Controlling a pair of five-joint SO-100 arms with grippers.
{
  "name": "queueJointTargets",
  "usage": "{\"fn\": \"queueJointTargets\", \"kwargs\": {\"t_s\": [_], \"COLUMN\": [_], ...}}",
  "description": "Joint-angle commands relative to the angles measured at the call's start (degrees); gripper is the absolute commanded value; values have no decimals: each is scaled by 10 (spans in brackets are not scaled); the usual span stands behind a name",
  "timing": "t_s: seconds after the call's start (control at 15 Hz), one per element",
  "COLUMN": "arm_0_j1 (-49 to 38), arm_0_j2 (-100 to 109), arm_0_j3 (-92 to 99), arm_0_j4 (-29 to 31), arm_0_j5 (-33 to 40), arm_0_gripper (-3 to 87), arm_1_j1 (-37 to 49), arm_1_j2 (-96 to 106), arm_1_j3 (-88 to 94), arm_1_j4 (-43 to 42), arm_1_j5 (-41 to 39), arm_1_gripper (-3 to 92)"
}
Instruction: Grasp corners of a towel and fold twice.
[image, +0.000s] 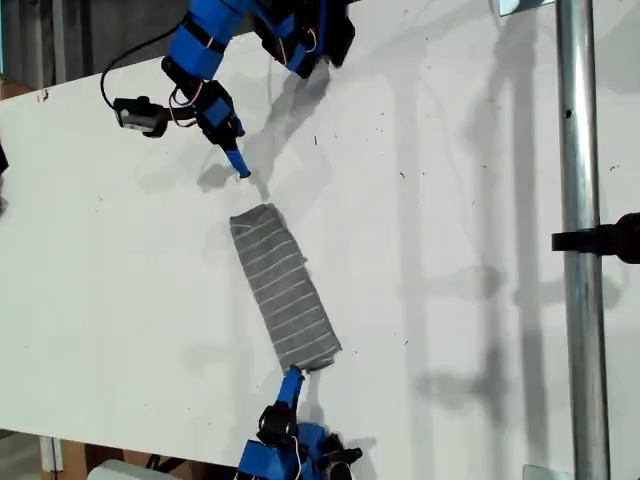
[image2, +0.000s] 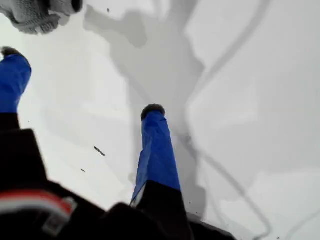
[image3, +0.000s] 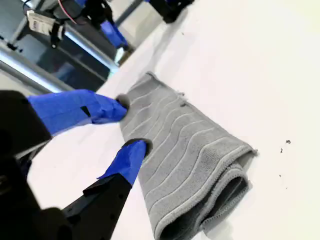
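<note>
The towel (image: 284, 288) lies on the white table (image: 450, 250) as a long, narrow folded strip, running from upper left to lower right in the exterior view. It looks light, soft and floppy, with stacked layers at the near end, so any pinch would best take all layers at a corner (image: 335, 355). Toward the exterior view's upper left, the first gripper (image: 238, 168) hangs just beyond the strip's far end, its fingers (image2: 156, 145) parted and holding nothing. At the lower end of the strip, the second gripper (image3: 131, 125) is spread slightly, its blue fingertips (image3: 129, 156) at the cloth's edge, apparently touching, not clamped.
</note>
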Motion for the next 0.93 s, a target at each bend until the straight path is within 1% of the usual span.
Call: {"fn": "queueJointTargets", "kwargs": {"t_s": [0.0,0.07,0.13,0.27,0.4,0.53,0.87], "arm_0_j1": [-15,-17,-14,-15,-16,-16,-14], "arm_0_j2": [23,23,23,23,23,23,23], "arm_0_j3": [13,33,50,72,69,63,64], "arm_0_j4": [-16,-36,-50,-53,-54,-52,-48], "arm_0_j5": [23,42,62,66,73,76,76], "arm_0_gripper": [45,1,-26,-26,-26,-26,-26], "arm_1_j1": [-4,-24,-41,-82,-109,-131,-159], "arm_1_j2": [98,85,69,-25,-187,-320,-518], "arm_1_j3": [48,50,55,32,-46,-146,-353], "arm_1_j4": [-27,-54,-98,-195,-265,-293,-294], "arm_1_j5": [10,20,31,49,58,61,56], "arm_1_gripper": [456,458,457,449,449,452,454]}}
